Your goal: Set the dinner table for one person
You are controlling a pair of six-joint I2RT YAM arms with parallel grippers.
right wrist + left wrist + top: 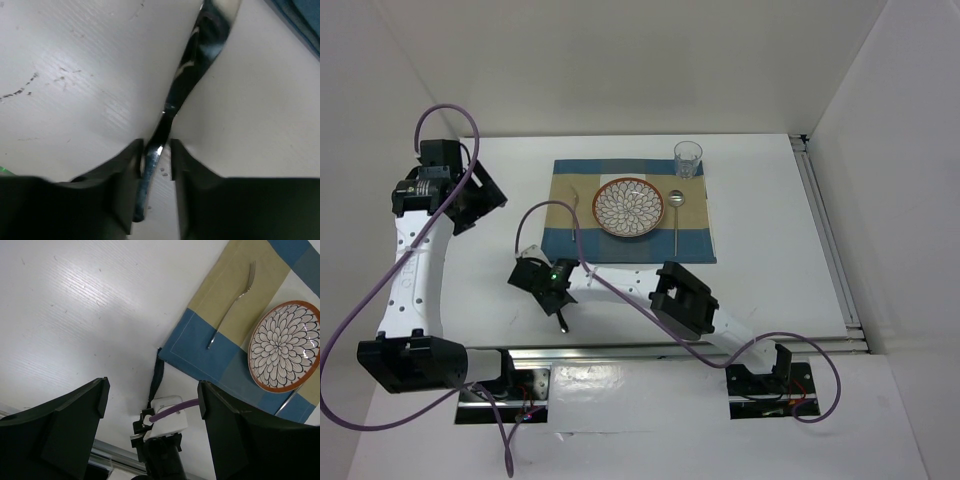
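The white dinner table point(770, 270) bears a blue-and-tan placemat point(565, 242). On it lie a patterned plate point(628, 207), a fork point(232, 305) to its left, a spoon point(676, 215) to its right and a clear glass point(688, 158) at the far right corner. My right gripper point(542, 268) is at the mat's near left corner, shut on the handle of a shiny knife point(172, 105). The knife points toward that corner point(157, 375). My left gripper point(485, 195) is open and empty, off to the far left of the mat.
Metal rails run along the table's near edge point(650, 350) and right edge point(830, 240). White walls enclose the back and both sides. Purple cables loop around both arms. In the left wrist view the mat point(200, 350) and plate point(285, 346) are at the upper right.
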